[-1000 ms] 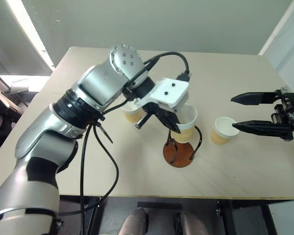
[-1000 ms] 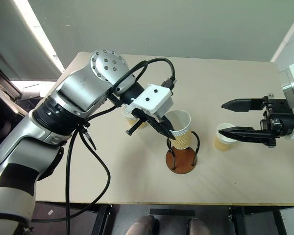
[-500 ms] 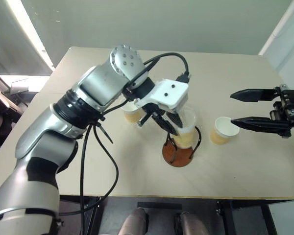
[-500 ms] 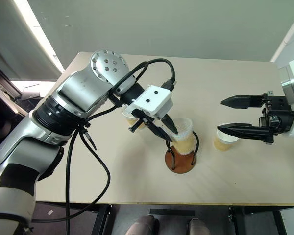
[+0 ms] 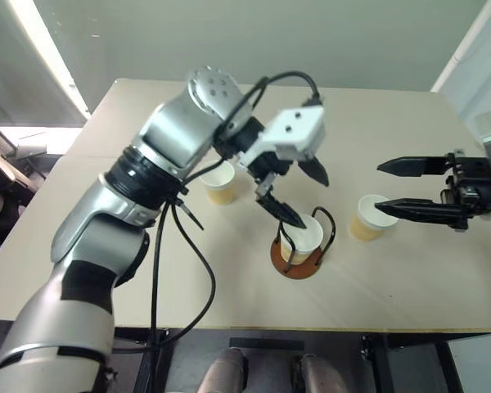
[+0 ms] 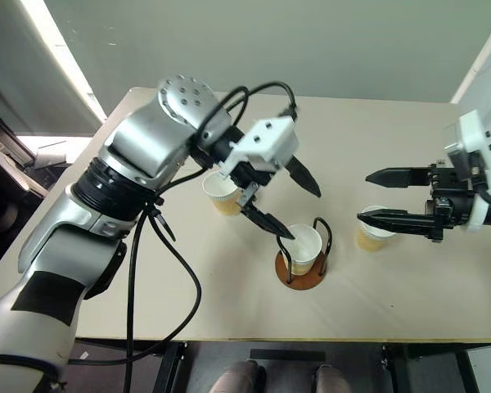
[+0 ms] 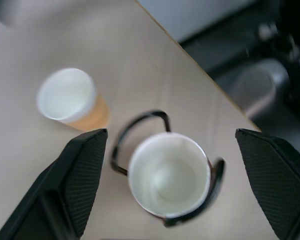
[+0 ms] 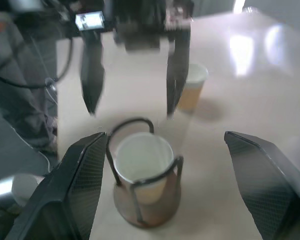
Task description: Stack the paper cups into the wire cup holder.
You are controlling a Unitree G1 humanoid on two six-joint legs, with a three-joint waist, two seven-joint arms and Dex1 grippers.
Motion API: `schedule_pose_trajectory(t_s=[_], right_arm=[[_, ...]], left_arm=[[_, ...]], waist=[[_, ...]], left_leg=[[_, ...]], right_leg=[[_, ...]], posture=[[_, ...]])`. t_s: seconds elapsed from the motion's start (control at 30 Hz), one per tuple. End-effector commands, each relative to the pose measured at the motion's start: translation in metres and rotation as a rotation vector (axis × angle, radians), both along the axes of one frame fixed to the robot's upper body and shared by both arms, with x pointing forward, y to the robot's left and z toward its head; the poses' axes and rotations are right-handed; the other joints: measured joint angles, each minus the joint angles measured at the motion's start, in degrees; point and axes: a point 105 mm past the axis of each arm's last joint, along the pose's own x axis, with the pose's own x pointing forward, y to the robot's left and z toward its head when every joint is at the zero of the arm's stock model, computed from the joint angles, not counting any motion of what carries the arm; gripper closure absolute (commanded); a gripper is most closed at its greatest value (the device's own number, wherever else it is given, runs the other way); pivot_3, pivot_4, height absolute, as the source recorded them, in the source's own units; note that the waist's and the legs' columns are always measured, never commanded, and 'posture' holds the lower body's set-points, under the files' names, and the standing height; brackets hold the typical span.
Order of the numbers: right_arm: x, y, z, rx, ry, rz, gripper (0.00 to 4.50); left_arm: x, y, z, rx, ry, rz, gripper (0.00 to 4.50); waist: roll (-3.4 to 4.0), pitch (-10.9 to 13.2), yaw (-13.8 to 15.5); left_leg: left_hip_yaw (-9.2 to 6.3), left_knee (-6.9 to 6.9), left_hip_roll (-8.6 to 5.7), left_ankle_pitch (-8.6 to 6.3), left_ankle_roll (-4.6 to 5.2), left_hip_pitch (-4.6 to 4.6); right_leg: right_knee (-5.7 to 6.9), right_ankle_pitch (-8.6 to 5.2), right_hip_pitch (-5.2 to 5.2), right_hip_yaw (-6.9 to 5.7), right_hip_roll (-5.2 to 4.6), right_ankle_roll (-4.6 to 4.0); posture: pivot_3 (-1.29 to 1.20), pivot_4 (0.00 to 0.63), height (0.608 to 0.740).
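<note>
1. The wire cup holder (image 5: 299, 254) stands near the front edge of the pale table (image 5: 393, 123), its reddish-brown disc base flat on the surface and its black wire loops upright.
2. One paper cup (image 5: 304, 240) sits upright inside the wire loops, mouth up; in the left wrist view its white inside is ringed by the loops.
3. The left gripper (image 5: 303, 195) hangs just above that cup with its two black fingers spread wide apart and nothing between them. The lower finger's tip is close over the cup's rim; whether it touches cannot be told.
4. A second paper cup (image 5: 219, 182) stands upright on the table behind and to the left of the holder, partly hidden by the left arm.
5. A third paper cup (image 5: 370, 218) stands upright to the right of the holder, apart from it.
6. The right gripper (image 5: 389, 187) is held out level at the right side of the table, fingers wide apart and empty. Its lower finger's tip lies over the third cup's rim as seen from the head; the upper finger points out over bare table.
</note>
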Motion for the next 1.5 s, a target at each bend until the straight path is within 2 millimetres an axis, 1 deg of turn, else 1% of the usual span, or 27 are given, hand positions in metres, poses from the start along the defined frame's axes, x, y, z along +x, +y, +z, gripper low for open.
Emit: schedule_pose_trajectory(t_s=[0.03,0.1,0.23,0.3,0.4,0.53,0.63,0.73,0.83,0.93,0.97,1.0,1.03,1.13,1.2,1.27,1.33,1.43,1.5], right_arm=[[0.012,-0.003,-0.012,-0.119,-0.037,-0.07,0.6],[0.02,-0.005,-0.024,-0.198,-0.043,-0.085,0.6],[0.038,-0.016,-0.043,-0.381,-0.082,-0.126,0.6],[0.043,-0.022,-0.05,-0.446,-0.1,-0.12,0.6],[0.049,-0.028,-0.062,-0.549,-0.107,-0.101,0.6],[0.055,-0.037,-0.074,-0.651,-0.099,-0.082,0.6],[0.057,-0.042,-0.08,-0.708,-0.09,-0.068,0.6],[0.059,-0.04,-0.083,-0.729,-0.092,-0.046,0.6],[0.062,-0.037,-0.086,-0.759,-0.114,-0.026,1.22],[0.065,-0.035,-0.088,-0.772,-0.125,-0.014,2.31],[0.066,-0.034,-0.088,-0.77,-0.124,-0.012,2.61],[0.066,-0.034,-0.088,-0.768,-0.122,-0.01,3.07],[0.065,-0.033,-0.087,-0.766,-0.122,-0.007,3.38],[0.062,-0.032,-0.086,-0.755,-0.112,0.007,4.44],[0.059,-0.033,-0.084,-0.743,-0.1,0.015,4.48],[0.056,-0.034,-0.077,-0.717,-0.088,0.019,4.48],[0.056,-0.035,-0.062,-0.684,-0.097,0.005,4.48],[0.055,-0.032,-0.03,-0.634,-0.143,-0.009,4.48],[0.051,-0.019,-0.001,-0.603,-0.208,0.022,4.48]], left_arm=[[0.004,0.036,0.028,-0.102,-0.025,0.12,0.02],[0.005,0.061,0.028,-0.108,-0.039,0.199,0.02],[-0.003,0.082,0.029,-0.131,-0.046,0.285,0.02],[-0.005,0.089,0.029,-0.144,-0.051,0.327,0.02],[-0.006,0.101,0.029,-0.174,-0.046,0.401,0.02],[-0.007,0.112,0.022,-0.182,-0.041,0.469,0.02],[-0.008,0.116,0.021,-0.195,-0.036,0.494,0.02],[-0.008,0.118,0.02,-0.204,-0.033,0.508,0.02],[-0.006,0.119,0.015,-0.193,-0.036,0.517,0.0],[-0.006,0.119,0.012,-0.178,-0.042,0.517,0.0],[-0.006,0.119,0.011,-0.175,-0.044,0.517,0.0],[-0.006,0.119,0.011,-0.174,-0.045,0.517,0.0],[-0.006,0.119,0.011,-0.173,-0.045,0.517,0.0],[-0.005,0.121,0.01,-0.166,-0.05,0.524,0.0],[-0.004,0.124,0.009,-0.155,-0.052,0.533,0.0],[-0.003,0.129,0.008,-0.139,-0.054,0.542,0.0],[-0.002,0.134,0.007,-0.126,-0.051,0.556,0.0],[-0.003,0.142,0.004,-0.105,-0.038,0.562,0.0],[-0.005,0.144,0.001,-0.095,-0.025,0.555,0.0]], waist=[[0.03,-0.02,-0.37],[0.08,-0.04,-0.86],[0.06,-0.04,-0.91],[0.06,-0.04,-0.37],[0.06,-0.04,-0.33],[0.06,-0.04,-0.49],[0.06,-0.03,-0.5],[0.06,-0.03,-0.58],[0.06,-0.04,-0.61],[0.06,-0.03,-0.61],[0.06,-0.03,-0.6],[0.06,-0.03,-0.6],[0.06,-0.03,-0.6],[0.06,-0.03,-0.6],[0.06,-0.03,-0.62],[0.06,-0.03,-0.64],[0.06,-0.03,-0.63],[0.09,-0.02,-0.72],[0.1,-0.01,-0.95]], left_leg=[[0.01,-0.01,0.0,0.0,0.0,0.01],[0.06,-0.08,0.0,0.0,0.0,0.09],[0.03,-0.07,0.02,0.03,0.06,0.11],[-0.05,0.07,-0.05,0.05,0.13,0.01],[-0.09,0.25,-0.1,0.0,0.23,-0.06],[-0.07,0.25,-0.08,0.0,0.23,-0.03],[-0.06,0.27,-0.07,0.01,0.23,-0.02],[-0.06,0.32,-0.08,0.01,0.22,-0.03],[-0.06,0.32,-0.08,0.0,0.22,-0.01],[-0.06,0.32,-0.07,0.0,0.22,0.0],[-0.06,0.32,-0.08,0.0,0.22,-0.01],[-0.05,0.33,-0.08,0.0,0.22,-0.01],[-0.06,0.33,-0.08,0.0,0.22,-0.02],[-0.06,0.32,-0.09,0.0,0.22,-0.02],[-0.06,0.31,-0.08,0.0,0.21,-0.02],[-0.06,0.31,-0.08,0.0,0.21,-0.02],[-0.05,0.29,-0.08,0.0,0.2,-0.02],[-0.04,0.27,-0.09,0.0,0.19,-0.02],[-0.04,0.23,-0.09,0.01,0.17,0.0]], right_leg=[[0.0,0.0,-0.02,0.01,0.0,0.0],[-0.01,0.0,-0.02,0.05,0.01,0.0],[-0.05,-0.01,-0.01,0.05,0.03,0.02],[-0.09,0.03,0.01,0.03,0.01,0.08],[-0.08,0.04,0.03,0.02,-0.02,0.1],[-0.04,0.04,0.02,0.02,-0.02,0.09],[-0.02,0.04,0.02,0.02,-0.02,0.09],[-0.02,0.04,0.02,0.02,-0.02,0.09],[-0.02,0.03,0.02,0.02,-0.02,0.09],[-0.01,0.03,0.02,0.02,-0.02,0.08],[-0.01,0.03,0.02,0.02,-0.02,0.08],[0.0,0.03,0.02,0.02,-0.02,0.08],[0.0,0.03,0.03,0.02,-0.02,0.08],[-0.01,0.03,0.03,0.02,-0.03,0.08],[-0.01,0.03,0.03,0.03,-0.03,0.08],[-0.01,0.03,0.02,0.03,-0.02,0.08],[-0.02,0.03,0.02,0.03,-0.02,0.08],[-0.04,0.03,0.01,0.06,-0.02,0.07],[-0.04,0.02,-0.02,0.06,-0.02,0.06]], posture=[[0.0,0.15,0.74],[0.0,0.15,0.74],[0.0,0.15,0.74],[0.0,0.15,0.74],[0.0,0.15,0.74],[0.0,0.15,0.74],[0.0,0.15,0.74],[0.0,0.15,0.74],[0.0,0.15,0.74],[0.0,0.15,0.74],[0.0,0.15,0.74],[0.0,0.15,0.74],[0.0,0.15,0.74],[0.0,0.15,0.74],[0.0,0.15,0.74],[0.0,0.15,0.74],[0.0,0.15,0.74],[0.0,0.15,0.74],[0.0,0.15,0.74]])
